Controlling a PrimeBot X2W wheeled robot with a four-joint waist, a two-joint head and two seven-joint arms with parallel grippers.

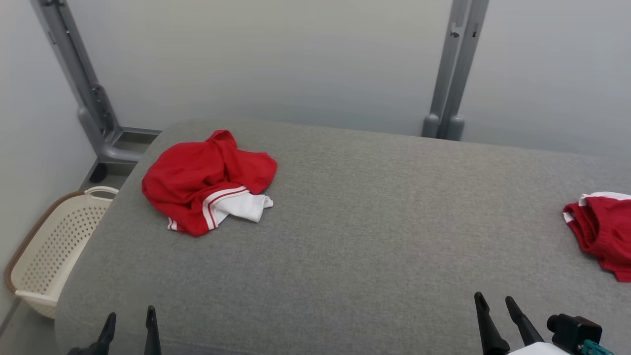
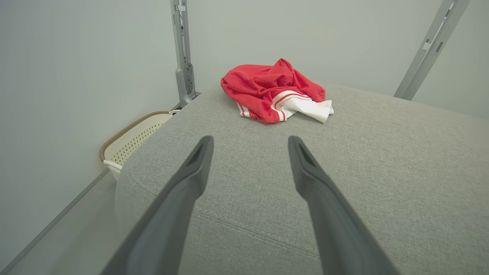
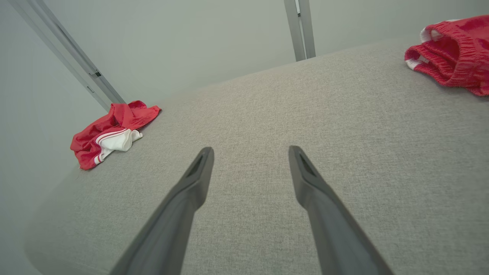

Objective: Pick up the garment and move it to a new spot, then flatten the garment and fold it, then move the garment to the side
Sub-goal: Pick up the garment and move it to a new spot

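A crumpled red garment (image 1: 207, 180) with white trim lies in a heap at the far left of the grey padded table (image 1: 355, 227); it is also ahead of the fingers in the left wrist view (image 2: 273, 89) and at the left in the right wrist view (image 3: 110, 131). My left gripper (image 1: 130, 315) stands open at the near left edge, well short of the heap, with nothing between its fingers (image 2: 250, 143). At the near right, my right gripper (image 1: 493, 298) is open and empty too (image 3: 250, 151).
A second red and white garment (image 1: 601, 229) lies at the table's right edge, seen also at the upper right (image 3: 450, 57). A cream perforated laundry basket (image 1: 54, 246) stands on the floor left of the table. Grey metal posts (image 1: 451, 69) rise behind, against pale walls.
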